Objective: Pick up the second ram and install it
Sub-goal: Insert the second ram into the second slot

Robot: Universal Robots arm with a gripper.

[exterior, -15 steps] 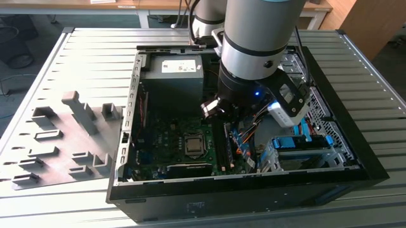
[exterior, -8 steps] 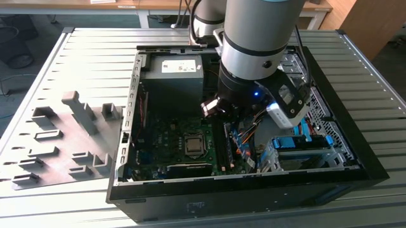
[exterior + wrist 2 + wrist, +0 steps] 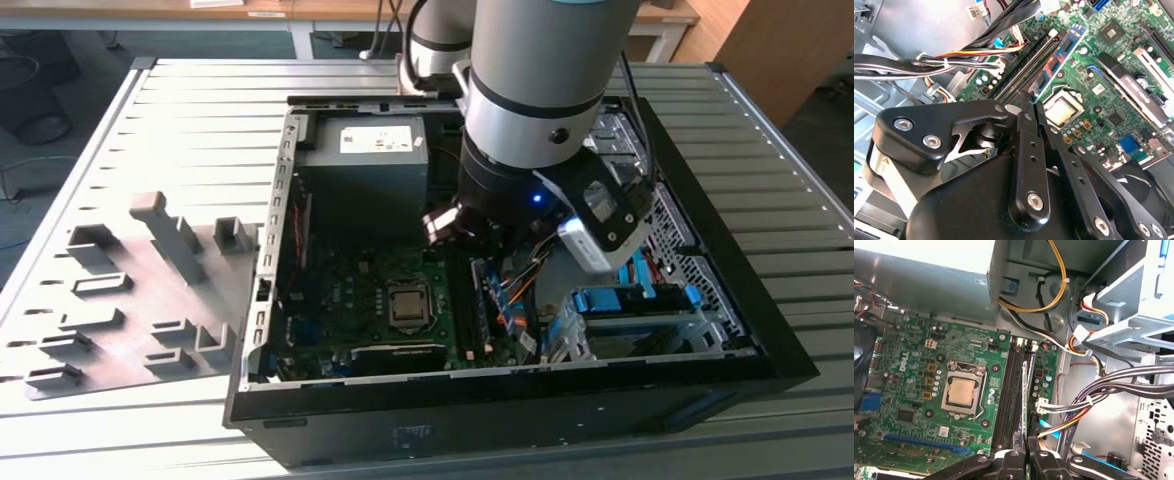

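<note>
Evidently the gripper (image 3: pixel 1027 450) is clamping the second ram (image 3: pixel 1029 395) edge-down along the slot rails (image 3: pixel 1010 390) at the motherboard (image 3: pixel 919 436) edge, aligning it for seating.

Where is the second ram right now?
In the first wrist view the second ram stands on edge between the end effector's tips, along the black slot rails, on their side away from the CPU.
</note>
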